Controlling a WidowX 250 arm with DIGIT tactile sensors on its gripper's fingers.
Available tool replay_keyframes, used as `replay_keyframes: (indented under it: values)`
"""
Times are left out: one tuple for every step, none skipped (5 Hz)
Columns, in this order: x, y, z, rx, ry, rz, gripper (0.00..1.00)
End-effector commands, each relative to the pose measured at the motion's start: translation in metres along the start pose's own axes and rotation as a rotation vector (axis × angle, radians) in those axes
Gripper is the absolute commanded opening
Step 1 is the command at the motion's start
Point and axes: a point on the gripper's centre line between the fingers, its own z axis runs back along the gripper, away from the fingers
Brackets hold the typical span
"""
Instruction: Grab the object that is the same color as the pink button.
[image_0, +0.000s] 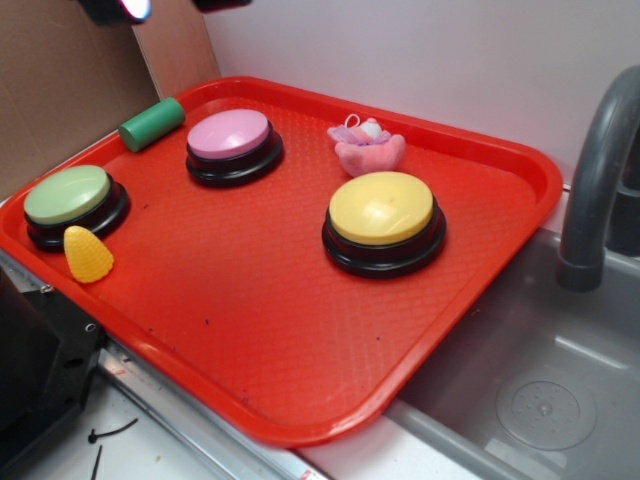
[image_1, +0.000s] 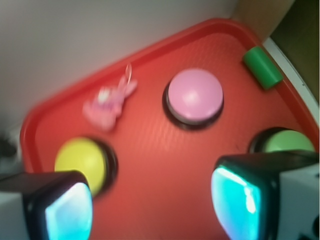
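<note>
Six items on one large red plastic tray (image_0: 480, 330), textured base, raised rim; sits on the surface beside a grey sink basin (image_0: 540, 380) with grey faucet (image_0: 600, 170) at right.

Next in size, three dome push buttons on black bases:
- yellow-topped button (image_0: 383, 208), right of centre.
- pink button (image_0: 230, 134), glossy pink-lilac dome, toward back rim. Colour reference only, not the grab target.
- green-topped button (image_0: 68, 194), near left rim.

Spread well apart, so clear approach lanes between them, probably deliberate.

Smaller:
- green cylinder (image_0: 152, 123), lying on its side against back-left rim.
- small soft pink plush toy (image_0: 368, 150) with white-lilac top and thin loop string. Near back rim, just behind yellow button, well right of pink button. Only loose item matching the pink dome, so this is the target. Lies flat, apart from the yellow button's base as far as can be told.
- yellow ridged corn-shaped piece (image_0: 88, 254), just in front of green button; touching or not, can't tell.

Pincer (image_1: 150, 205): released, both fingers spread wide at bottom of wrist view, nothing between them. High above tray, over the middle, looking down. Barely visible at top edge of exterior view.

Plush up-left in wrist view, blurred. Needs travel toward it, then descent. Risk: soft and low, close to yellow button, so a finger could clip the dome.
</note>
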Motion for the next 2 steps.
replay_keyframes:
  values:
    - [0.030,-0.047,-0.072,-0.112,-0.124,0.027,1.00]
    - [0.039,-0.052,-0.101,-0.089,-0.124,0.063,1.00]
